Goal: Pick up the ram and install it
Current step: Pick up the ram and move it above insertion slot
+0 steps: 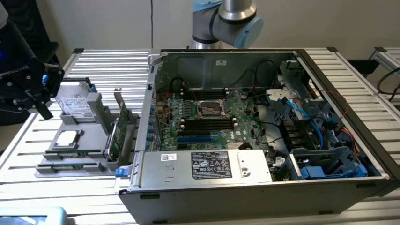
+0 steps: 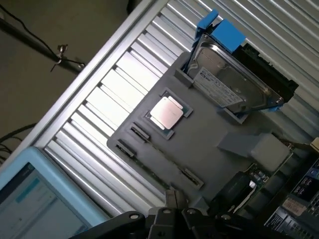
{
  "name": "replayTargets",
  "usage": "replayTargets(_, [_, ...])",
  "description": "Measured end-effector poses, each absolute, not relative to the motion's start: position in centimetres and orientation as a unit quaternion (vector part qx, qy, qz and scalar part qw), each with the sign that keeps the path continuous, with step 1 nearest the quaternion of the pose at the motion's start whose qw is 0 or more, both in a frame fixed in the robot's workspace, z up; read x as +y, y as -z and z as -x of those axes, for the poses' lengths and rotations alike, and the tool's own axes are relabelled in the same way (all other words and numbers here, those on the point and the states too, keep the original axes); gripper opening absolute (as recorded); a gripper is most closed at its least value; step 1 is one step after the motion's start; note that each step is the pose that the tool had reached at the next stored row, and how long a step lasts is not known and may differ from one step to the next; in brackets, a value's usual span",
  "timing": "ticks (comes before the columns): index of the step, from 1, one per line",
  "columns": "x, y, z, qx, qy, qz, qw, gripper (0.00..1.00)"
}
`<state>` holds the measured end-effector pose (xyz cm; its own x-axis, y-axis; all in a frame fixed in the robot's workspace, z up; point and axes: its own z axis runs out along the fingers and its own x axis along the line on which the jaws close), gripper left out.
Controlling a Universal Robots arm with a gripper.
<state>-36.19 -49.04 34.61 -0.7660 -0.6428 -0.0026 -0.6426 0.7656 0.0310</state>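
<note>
The ram (image 1: pixel 74 152) sits on its long edge in a groove along the near edge of the grey parts tray (image 1: pixel 92 123), at the end opposite the hard drive (image 1: pixel 75 107), with the processor (image 1: pixel 67 137) on the tray between them. A second green strip lies in the next groove outward; I cannot tell whether it is another stick. The wide expansion card (image 1: pixel 119 133) stands upright on the tray's side facing the computer case (image 1: pixel 250 199).

The gripper (image 1: pixel 39 101) hangs above the tray's ram end, on the side away from the case. Its fingers are together and nothing shows between them.

The stick looks light, stiff and very thin, so it should lift with little force, but it is probably fragile. Bending it or pressing on the chips could damage it. The safest hold is likely across the two flat faces near the middle of the upper edge. That keeps clear of the contact edge down in the groove and stops the stick from swinging. The smooth faces may slip in a loose pinch.

As for writing, white lettering runs along the gripper's black body, but I cannot read it. The black label on the power supply (image 1: pixel 209 165), at the case end nearest the tray's ram edge, carries print and approval marks too fine to make out. The same goes for the hard drive's label.
</note>
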Motion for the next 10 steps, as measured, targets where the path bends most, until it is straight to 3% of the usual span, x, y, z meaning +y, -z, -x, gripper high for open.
replayTargets(10, [-49.04, -34.59, 36.18, -0.905, 0.015, -0.426, 0.005, 0.11])
